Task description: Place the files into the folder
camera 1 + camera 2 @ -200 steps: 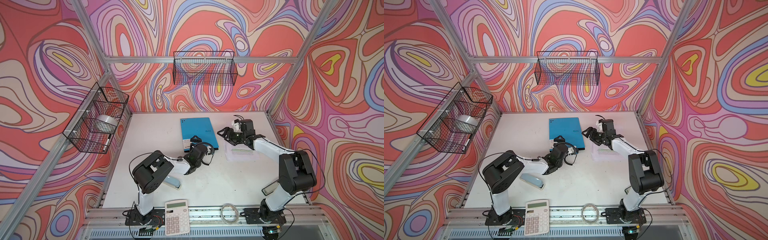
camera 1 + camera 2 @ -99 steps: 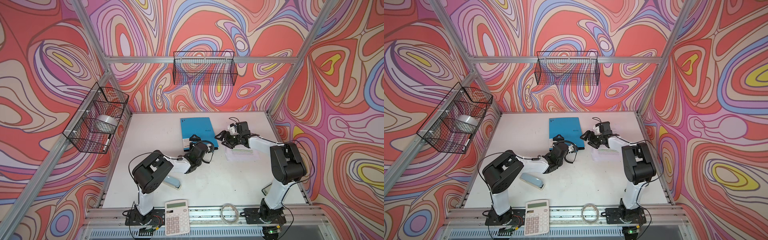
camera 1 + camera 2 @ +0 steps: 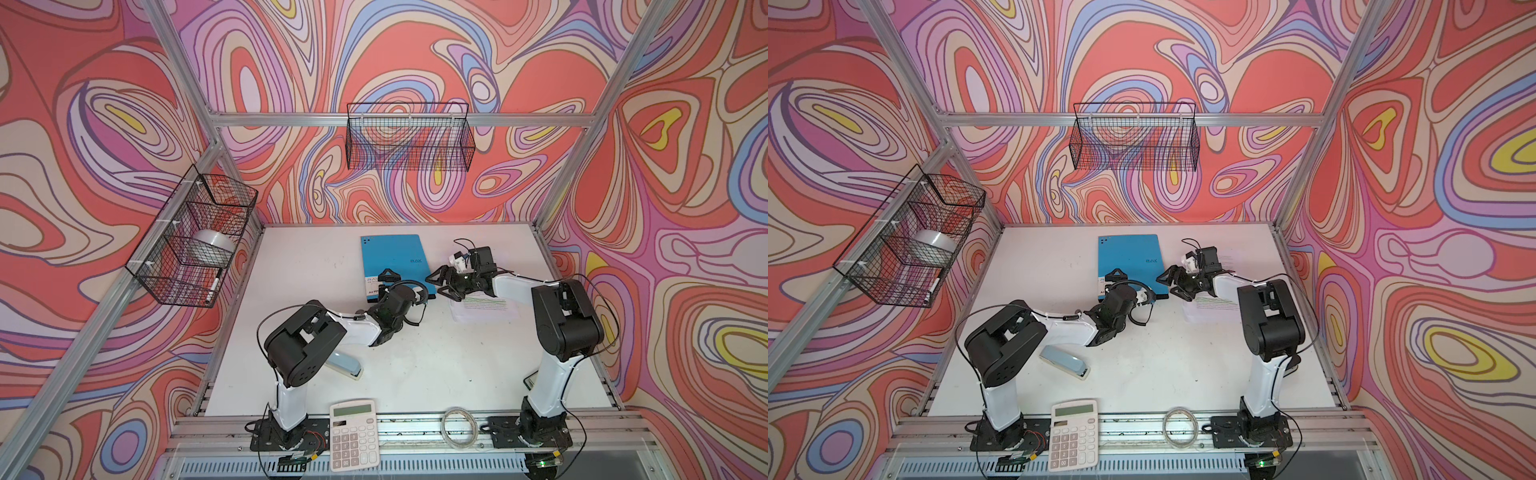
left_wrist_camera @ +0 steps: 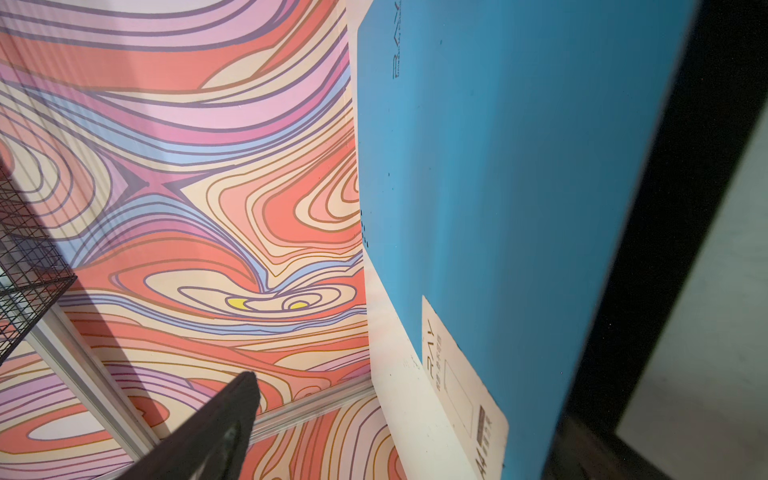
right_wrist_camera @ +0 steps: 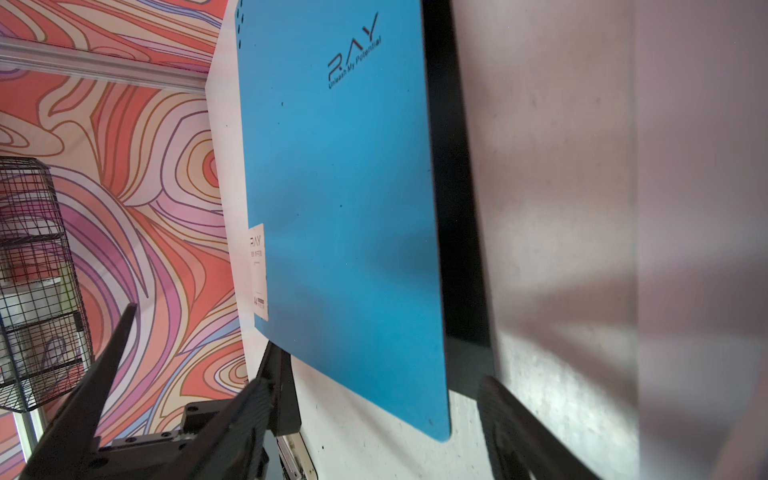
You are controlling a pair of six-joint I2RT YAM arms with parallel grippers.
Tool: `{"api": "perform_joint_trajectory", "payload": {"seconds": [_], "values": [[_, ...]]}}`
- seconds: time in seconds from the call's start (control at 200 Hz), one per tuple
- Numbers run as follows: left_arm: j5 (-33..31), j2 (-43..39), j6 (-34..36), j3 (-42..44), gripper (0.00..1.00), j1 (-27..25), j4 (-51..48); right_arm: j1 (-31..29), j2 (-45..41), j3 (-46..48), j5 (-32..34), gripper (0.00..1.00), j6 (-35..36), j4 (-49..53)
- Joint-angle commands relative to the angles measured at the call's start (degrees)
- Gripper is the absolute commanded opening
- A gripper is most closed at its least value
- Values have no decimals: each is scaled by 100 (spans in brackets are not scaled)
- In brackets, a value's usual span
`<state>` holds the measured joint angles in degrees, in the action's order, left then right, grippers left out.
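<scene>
The blue folder [image 3: 395,259] [image 3: 1129,257] lies flat at the back middle of the table. A black strip shows along its right edge [image 5: 453,208]. The files [image 3: 486,309] [image 3: 1214,307], white sheets with green lines, lie to its right, partly under my right arm. My left gripper [image 3: 388,286] [image 4: 415,415] stands open at the folder's near edge, by the white label [image 4: 461,386]. Only one of its fingers [image 4: 232,415] shows clearly. My right gripper [image 3: 441,286] [image 5: 374,399] is open, its fingers on either side of the folder's near right corner [image 5: 436,428].
A white calculator [image 3: 354,434] and a clear coil [image 3: 457,422] sit on the front rail. A light blue stapler [image 3: 1063,359] lies under the left arm. Wire baskets hang on the left wall [image 3: 195,237] and the back wall [image 3: 409,137].
The right gripper has slid left and nearer, from above the files to the folder's near right corner, and its elbow has swung inward. The left arm has not moved.
</scene>
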<state>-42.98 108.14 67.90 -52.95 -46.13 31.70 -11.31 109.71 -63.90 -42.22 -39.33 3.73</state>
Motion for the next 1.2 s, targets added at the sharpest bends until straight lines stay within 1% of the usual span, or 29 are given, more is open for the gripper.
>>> {"api": "perform_joint_trajectory", "payload": {"seconds": [0.0, 0.401, 0.606, 0.791, 0.921, 0.981, 1.001, 1.052, 1.062, 1.112, 1.157, 1.197], "values": [[-114, -21, -31, -172, 100, 34, -11, 23, 190, 14, -257, 82, -98, -277], [-149, 54, -88, -216, 100, 43, -46, 23, 374, 217, -701, 78, -565, -1118], [-154, 76, -147, -190, 100, 49, -76, 17, 548, 306, -919, 70, -931, -1681], [-184, 85, -70, -124, 100, 43, 30, 23, 672, 368, -1026, 58, -1125, -2002], [-190, -13, -281, -128, 100, 43, -306, 22, 683, 413, -1025, 49, -1161, -2105], [-206, -73, -408, -132, 100, 43, -516, 19, 696, 446, -1039, 43, -1202, -2175], [-217, -101, -455, -137, 100, 43, -593, 22, 700, 456, -1050, 40, -1219, -2227], [-207, -192, -564, -145, 100, 36, -833, 19, 710, 470, -1069, 38, -1264, -2270], [-201, -211, -599, -154, 100, 34, -896, 23, 710, 474, -1078, 37, -1266, -2283], [-168, -324, -836, -206, 100, 38, -1356, 22, 731, 481, -1104, 31, -1294, -2329], [-133, -433, -1074, -257, 100, 34, -1732, 24, 755, 484, -1142, 24, -1337, -2389], [-63, -545, -1287, -305, 100, 34, -2112, 21, 762, 505, -1158, 22, -1385, -2451]]}}
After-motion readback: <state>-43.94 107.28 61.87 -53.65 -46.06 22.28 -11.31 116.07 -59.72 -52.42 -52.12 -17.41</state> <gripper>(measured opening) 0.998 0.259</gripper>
